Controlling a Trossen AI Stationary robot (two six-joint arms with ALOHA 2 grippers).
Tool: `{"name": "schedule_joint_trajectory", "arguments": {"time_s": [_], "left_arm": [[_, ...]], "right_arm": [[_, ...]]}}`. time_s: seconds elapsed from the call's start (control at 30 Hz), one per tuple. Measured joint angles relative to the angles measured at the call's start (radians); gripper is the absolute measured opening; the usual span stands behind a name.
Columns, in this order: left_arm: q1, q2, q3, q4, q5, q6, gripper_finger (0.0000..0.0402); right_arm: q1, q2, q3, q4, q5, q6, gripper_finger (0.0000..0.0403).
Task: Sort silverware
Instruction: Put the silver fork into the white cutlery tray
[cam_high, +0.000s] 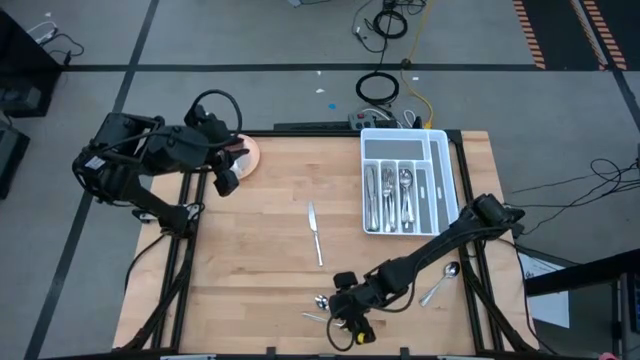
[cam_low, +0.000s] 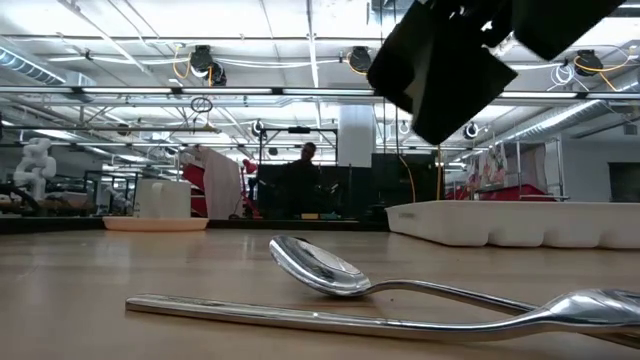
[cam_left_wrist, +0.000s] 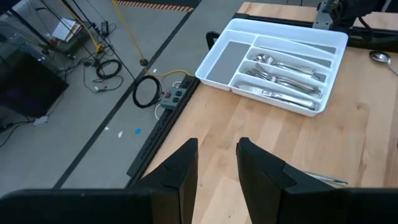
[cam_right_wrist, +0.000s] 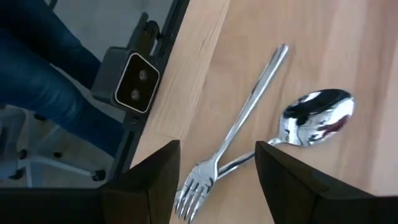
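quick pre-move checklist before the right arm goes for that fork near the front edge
1. Right pincer open: ok, fingers apart with nothing between them.
2. Right pincer lined up over the fork: ok, fork tines lie between the fingers.
3. Fork free to lift alone: not ok, it crosses the handle of a spoon.
4. Tray reachable with room in its slots: ok.
5. Left pincer out of the way: ok, over the far left of the table, empty.

The right gripper (cam_right_wrist: 214, 180) hangs open over a fork (cam_right_wrist: 233, 140) and a spoon (cam_right_wrist: 314, 118) that cross under it. The table edge (cam_right_wrist: 180, 74) is close beside it. The wood past them is bare.
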Motion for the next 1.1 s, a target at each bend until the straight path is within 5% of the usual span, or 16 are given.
{"name": "schedule_joint_trajectory", "arguments": {"time_s": [0.4,0.83,1.1], "left_arm": [[0.0,0.0,0.0,0.0,0.001,-0.002,0.0116],[-0.001,0.0,0.0,0.0,0.001,-0.002,0.0116],[-0.001,0.0,0.0,0.0,0.001,0.003,0.0116]], "right_arm": [[0.037,0.121,0.003,0.043,0.014,-0.011,0.0196],[0.073,0.171,0.011,-0.075,0.167,0.241,0.0195],[0.07,0.171,0.007,-0.099,0.174,0.293,0.0147]]}}
